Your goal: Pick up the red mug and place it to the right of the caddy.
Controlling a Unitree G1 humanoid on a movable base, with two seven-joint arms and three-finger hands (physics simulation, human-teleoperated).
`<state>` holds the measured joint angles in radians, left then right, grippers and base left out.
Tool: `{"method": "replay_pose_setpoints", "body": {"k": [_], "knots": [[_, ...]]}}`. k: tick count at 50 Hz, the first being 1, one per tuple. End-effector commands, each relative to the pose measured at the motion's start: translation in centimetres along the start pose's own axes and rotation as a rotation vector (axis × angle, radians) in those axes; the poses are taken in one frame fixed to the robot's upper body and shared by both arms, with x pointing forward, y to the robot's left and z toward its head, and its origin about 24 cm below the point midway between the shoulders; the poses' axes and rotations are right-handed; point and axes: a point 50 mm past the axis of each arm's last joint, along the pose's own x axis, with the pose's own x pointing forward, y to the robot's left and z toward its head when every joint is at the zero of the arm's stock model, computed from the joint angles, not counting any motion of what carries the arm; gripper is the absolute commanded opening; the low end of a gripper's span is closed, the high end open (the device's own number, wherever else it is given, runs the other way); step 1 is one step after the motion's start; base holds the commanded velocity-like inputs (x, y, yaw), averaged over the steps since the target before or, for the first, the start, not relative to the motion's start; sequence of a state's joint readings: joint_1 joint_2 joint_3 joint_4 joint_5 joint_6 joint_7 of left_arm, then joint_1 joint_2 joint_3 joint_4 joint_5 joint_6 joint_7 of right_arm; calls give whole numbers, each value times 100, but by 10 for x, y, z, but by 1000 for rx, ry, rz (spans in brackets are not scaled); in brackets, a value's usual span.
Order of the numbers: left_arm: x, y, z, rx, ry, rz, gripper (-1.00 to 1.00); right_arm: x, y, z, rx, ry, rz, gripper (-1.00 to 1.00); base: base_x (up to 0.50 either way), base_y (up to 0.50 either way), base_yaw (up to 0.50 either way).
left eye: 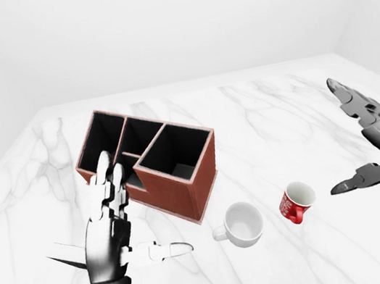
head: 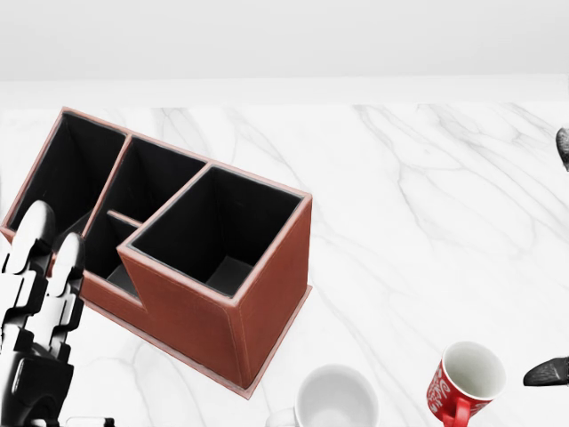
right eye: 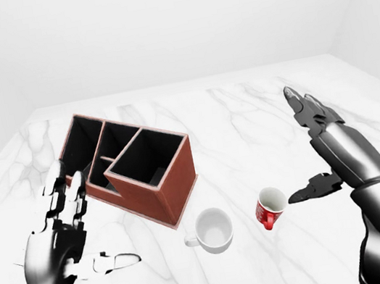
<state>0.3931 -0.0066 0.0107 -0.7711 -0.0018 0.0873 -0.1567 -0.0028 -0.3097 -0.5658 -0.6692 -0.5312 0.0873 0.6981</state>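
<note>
The red mug (left eye: 297, 202) with a white inside stands upright on the marble table, to the lower right of the caddy (left eye: 151, 162), a red-brown box with three dark compartments. My right hand (left eye: 355, 138) is open, its fingers pointing up and its thumb (left eye: 353, 181) reaching toward the mug from the right without touching it. My left hand (left eye: 125, 212) is open and empty at the lower left, beside the caddy's left end.
A white mug (left eye: 242, 224) stands between the caddy and the red mug, just left of the red mug. The white marble table (left eye: 266, 114) stretches to a far edge near the plain white walls.
</note>
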Motion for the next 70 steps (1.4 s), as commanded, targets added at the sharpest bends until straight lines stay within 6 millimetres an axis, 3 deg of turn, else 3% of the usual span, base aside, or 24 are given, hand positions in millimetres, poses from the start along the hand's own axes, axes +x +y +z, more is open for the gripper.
{"method": "replay_pose_setpoints", "body": {"k": [1, 9, 10, 11, 12, 14, 17, 19, 24, 28, 32, 34, 42, 53, 70], "knots": [[5, 1, 30, 19, -151, -1, 100, 1, 28, -32, 64, 145, 122, 100, 0, 0, 0], [6, 1, 26, 20, -132, -3, 100, -2, 43, -50, 88, 232, 182, 100, 0, 0, 0], [3, 0, 4, 3, -27, -4, 100, -4, 44, -51, 87, 243, 187, 100, 0, 0, 0], [4, 0, 13, 10, -70, -4, 100, -4, 45, -53, 86, 253, 192, 100, 0, 0, 0], [2, -1, -3, -3, 9, -5, 100, -5, 47, -54, 86, 261, 196, 100, 0, 0, 0], [0, -1, -9, -6, 23, -4, 100, -3, 49, -57, 92, 271, 204, 100, 0, 0, 0], [5, 1, 25, 17, -126, -3, 100, 0, 51, -60, 95, 282, 216, 100, 0, 0, 0], [0, 0, -1, -4, 4, -2, 100, 2, 52, -62, 95, 286, 223, 100, 0, 0, 0], [0, 0, -8, -6, 23, -2, 100, 3, 56, -67, 91, 307, 251, 100, 0, 0, 0], [5, 1, 28, 19, -142, -3, 100, 6, 61, -75, 94, 334, 284, 100, 0, 0, 0], [5, 0, 25, 20, -126, -6, 100, 10, 64, -82, 76, 359, 316, 100, 0, 0, 0], [0, -2, -7, -4, 22, -7, 100, 11, 65, -83, 73, 363, 322, 100, 0, 0, 0], [-1, -1, -8, -6, 18, -7, 100, 24, 64, -90, 54, 375, 351, 100, 0, 0, 0], [-1, 0, -12, -7, 19, -9, 100, 24, 69, -98, -7, 429, 400, 100, 0, 0, 0], [-1, -2, -12, -6, 17, -11, 100, 41, 73, -86, -130, 399, 423, 100, 0, 0, 0]]}}
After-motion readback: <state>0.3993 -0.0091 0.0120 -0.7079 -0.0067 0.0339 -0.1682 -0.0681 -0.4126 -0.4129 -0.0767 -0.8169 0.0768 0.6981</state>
